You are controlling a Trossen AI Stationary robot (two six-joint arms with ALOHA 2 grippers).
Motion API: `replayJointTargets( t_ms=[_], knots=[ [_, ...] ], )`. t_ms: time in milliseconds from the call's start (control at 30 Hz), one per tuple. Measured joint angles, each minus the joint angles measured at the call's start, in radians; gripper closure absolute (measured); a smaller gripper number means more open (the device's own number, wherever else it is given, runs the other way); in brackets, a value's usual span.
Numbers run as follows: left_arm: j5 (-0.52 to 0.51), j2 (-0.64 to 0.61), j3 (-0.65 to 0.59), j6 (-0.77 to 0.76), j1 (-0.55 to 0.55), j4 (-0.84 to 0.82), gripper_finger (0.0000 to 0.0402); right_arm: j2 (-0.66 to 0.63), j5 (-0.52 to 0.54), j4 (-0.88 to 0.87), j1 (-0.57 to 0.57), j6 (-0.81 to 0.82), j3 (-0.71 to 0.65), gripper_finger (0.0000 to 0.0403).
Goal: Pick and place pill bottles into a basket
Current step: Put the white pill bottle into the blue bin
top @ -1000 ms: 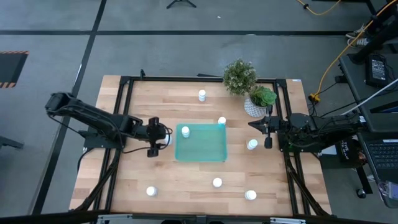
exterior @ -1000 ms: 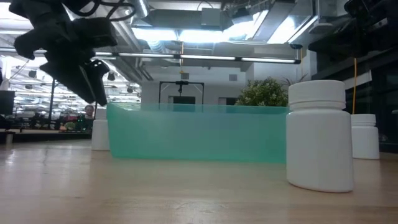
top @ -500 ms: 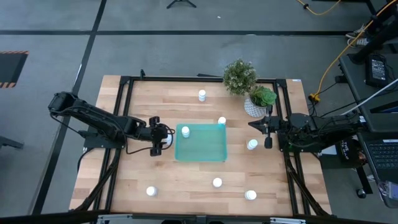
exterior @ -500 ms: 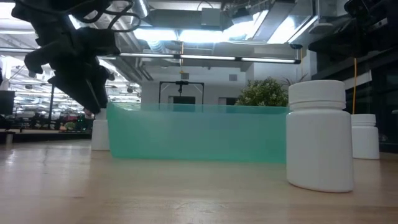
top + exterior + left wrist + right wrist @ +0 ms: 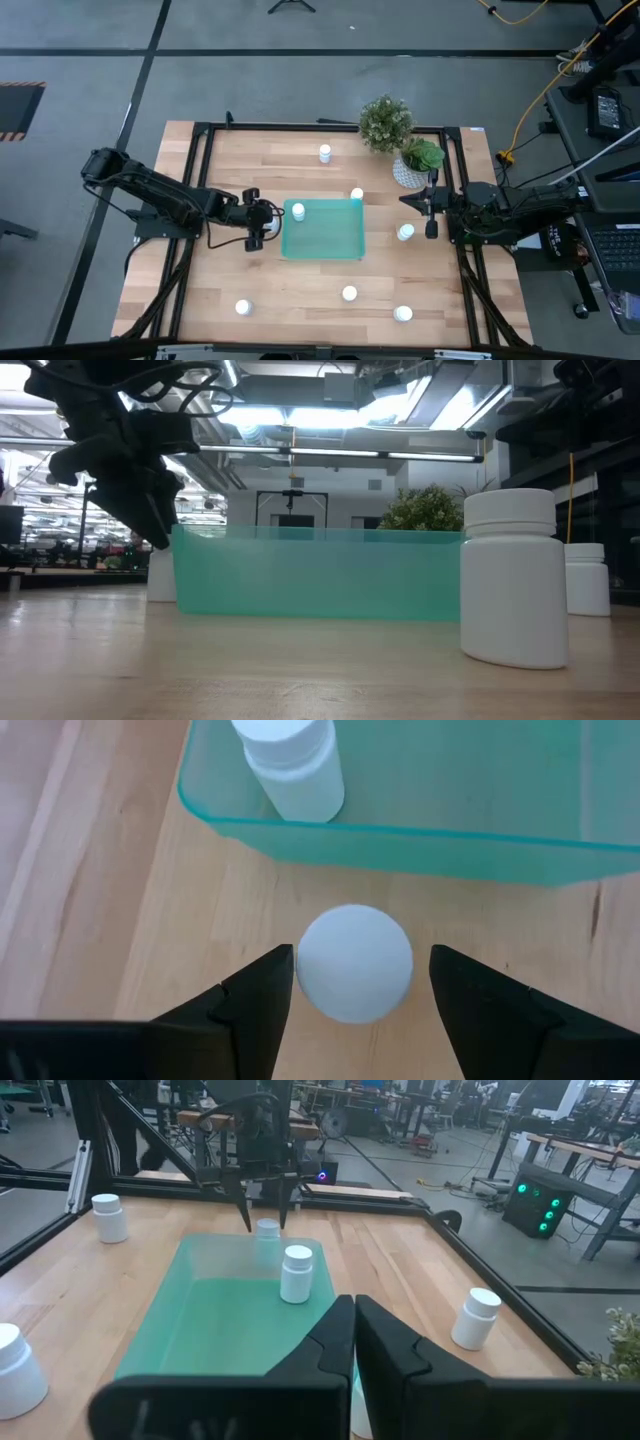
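left gripper [image 5: 352, 982]: spread either side of a pill bottle [image 5: 354, 963] standing on the table [image 5: 300, 290] just outside the basket's [image 5: 323, 229] left wall, not pinching it
right gripper [image 5: 354, 1342]: fingers pressed together, empty, waiting at the right edge
basket: one bottle [image 5: 298, 210] upright in its far-left corner
other bottles: scattered on the table

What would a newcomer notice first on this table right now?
The shallow teal translucent plastic tray at the table's centre, holding one small white capped pill bottle. At its left wall, the open left gripper straddles another white bottle standing on the wood.
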Motion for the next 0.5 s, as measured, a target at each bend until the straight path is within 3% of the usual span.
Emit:
replayJointTargets(
  t_ms=[200, 500],
  knots=[
    [-0.007, 0.014, 0.000, -0.011, 0.000, -0.001, 0.0182, 0.000, 0.000, 0.012, 0.000, 0.000, 0.000, 0.0386],
    [-0.009, 0.035, 0.001, 0.017, 0.000, 0.019, 0.0226, 0.000, 0.000, 0.013, 0.000, 0.000, 0.000, 0.0386]
  ],
)
